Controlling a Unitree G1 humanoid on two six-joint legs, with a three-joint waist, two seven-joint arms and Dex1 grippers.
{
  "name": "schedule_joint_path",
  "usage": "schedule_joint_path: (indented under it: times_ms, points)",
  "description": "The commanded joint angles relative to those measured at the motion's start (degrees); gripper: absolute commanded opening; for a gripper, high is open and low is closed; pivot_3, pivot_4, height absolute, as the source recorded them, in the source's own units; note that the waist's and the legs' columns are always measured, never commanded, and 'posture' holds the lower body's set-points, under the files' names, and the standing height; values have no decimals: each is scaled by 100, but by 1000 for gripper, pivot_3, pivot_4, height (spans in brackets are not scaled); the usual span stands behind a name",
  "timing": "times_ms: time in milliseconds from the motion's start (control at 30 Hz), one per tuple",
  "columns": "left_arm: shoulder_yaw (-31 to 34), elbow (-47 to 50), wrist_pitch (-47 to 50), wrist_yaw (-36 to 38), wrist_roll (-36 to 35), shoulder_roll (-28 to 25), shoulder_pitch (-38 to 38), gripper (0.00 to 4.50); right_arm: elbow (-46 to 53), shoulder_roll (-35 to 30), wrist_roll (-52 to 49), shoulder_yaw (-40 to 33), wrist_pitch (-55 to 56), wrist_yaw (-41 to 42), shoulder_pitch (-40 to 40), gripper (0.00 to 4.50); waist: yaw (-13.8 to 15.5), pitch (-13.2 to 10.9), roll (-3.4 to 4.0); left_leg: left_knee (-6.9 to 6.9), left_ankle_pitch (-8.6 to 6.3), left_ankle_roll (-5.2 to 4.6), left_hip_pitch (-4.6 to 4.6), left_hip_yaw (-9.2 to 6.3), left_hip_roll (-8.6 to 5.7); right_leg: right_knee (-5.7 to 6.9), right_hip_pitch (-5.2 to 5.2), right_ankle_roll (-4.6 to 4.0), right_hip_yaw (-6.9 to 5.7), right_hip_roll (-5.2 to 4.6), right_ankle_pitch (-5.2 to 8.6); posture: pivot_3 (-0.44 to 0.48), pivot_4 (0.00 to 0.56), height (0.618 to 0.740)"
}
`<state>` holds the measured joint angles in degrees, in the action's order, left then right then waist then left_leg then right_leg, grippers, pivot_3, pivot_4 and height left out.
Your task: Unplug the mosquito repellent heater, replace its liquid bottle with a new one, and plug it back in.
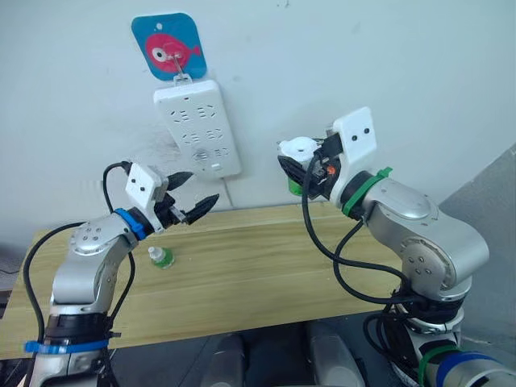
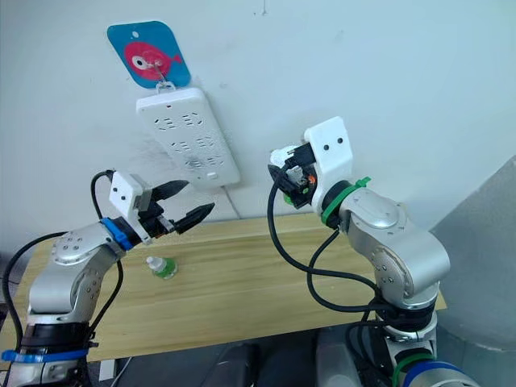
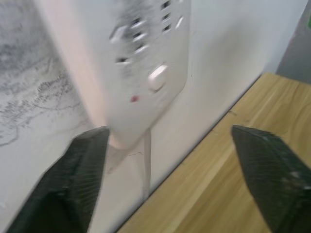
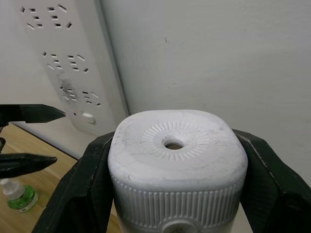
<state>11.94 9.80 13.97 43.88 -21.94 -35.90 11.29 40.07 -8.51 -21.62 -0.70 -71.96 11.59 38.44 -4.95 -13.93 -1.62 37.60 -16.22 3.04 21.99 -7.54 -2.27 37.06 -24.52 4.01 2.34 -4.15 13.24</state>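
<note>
Heater upright, vent hole upward, pinched in right hand; left hand spread.

text: none legible; sign: pink fish picture on blue wall hook plate

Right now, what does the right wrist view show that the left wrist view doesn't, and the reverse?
Right wrist view alone: the mosquito repellent heater clamped in the right gripper, its vent hole facing the camera, and a small green bottle on the wooden table. Left wrist view alone: the power strip's cord running down the wall. Both: the power strip with its switch, and the open left gripper.
</note>
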Motion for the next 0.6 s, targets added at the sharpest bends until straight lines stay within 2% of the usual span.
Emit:
schedule_joint_path:
  times_ms: [33, 133, 300, 400, 600]
  points:
    - [356, 782, -704, -236, 309, 26, -653, 4500, 296, -3, -227, -281, 309, 130, -92, 2968, -3, 0, 1, 0, 0, 0, 0, 1, 0, -2, 0, 0, 1, 0, 0, -101, 242, 740]
    - [134, 1486, -1067, -122, 263, 194, -1258, 4500, 321, 213, -479, -596, 319, 106, -230, 2968, 12, -3, 5, -4, 0, -1, -1, 1, 3, -4, 0, 0, 3, -4, 0, -96, 241, 740]
    - [-546, 2361, -974, -93, -9, 514, -1576, 4500, 284, 980, -1135, -1331, -38, -128, -286, 2968, 35, -5, 9, -5, 0, 0, -1, 5, 3, -3, 10, 0, -6, -3, 0, -105, 241, 740]
    - [-928, 2478, -757, -317, -62, 799, -1435, 4500, 261, 1438, -1626, -1767, -389, -323, -210, 2968, 24, -5, 13, -4, 0, 0, -9, 13, -1, -3, 16, 0, -3, 0, 0, -111, 240, 740]
    - [-1498, 2165, -652, -817, 161, 1493, -559, 4500, 263, 2072, -2482, -2531, -973, -938, -90, 2968, 12, -10, 28, 23, 1, -1, -8, 10, -1, 6, 27, 1, -10, 10, -1, -134, 236, 740]
